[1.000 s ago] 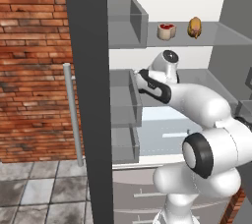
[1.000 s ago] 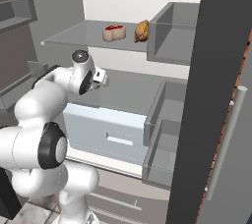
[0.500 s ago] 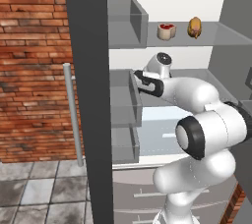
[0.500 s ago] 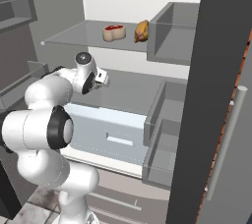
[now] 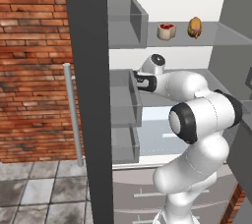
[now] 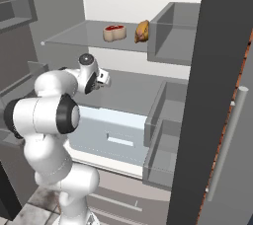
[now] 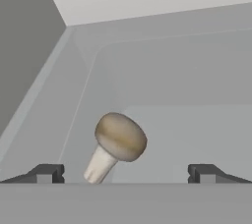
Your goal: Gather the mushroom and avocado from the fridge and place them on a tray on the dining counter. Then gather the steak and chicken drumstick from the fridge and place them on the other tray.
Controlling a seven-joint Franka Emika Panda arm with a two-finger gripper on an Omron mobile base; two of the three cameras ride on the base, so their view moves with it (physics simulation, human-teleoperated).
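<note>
1. Reaching into the fridge (image 5: 88, 95), the gripper (image 7: 125, 173) is seen spread wide, nothing held.
2. Just beyond it, left of centre, the mushroom (image 7: 117, 142) lies tilted on the middle shelf.
3. Light, soft and easily bruised, it is judged; the cap should be taken gently.

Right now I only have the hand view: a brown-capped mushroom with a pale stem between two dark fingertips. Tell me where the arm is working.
Observer: The gripper is reaching over a glass shelf inside the fridge, at middle height.
Operator: Report what sits on the upper shelf.
Observer: A red steak with a white edge lies beside a tan chicken drumstick on the glass shelf.
Operator: Say whether the jaws have closed.
Observer: They stand wide open, the mushroom lying free between them.
</note>
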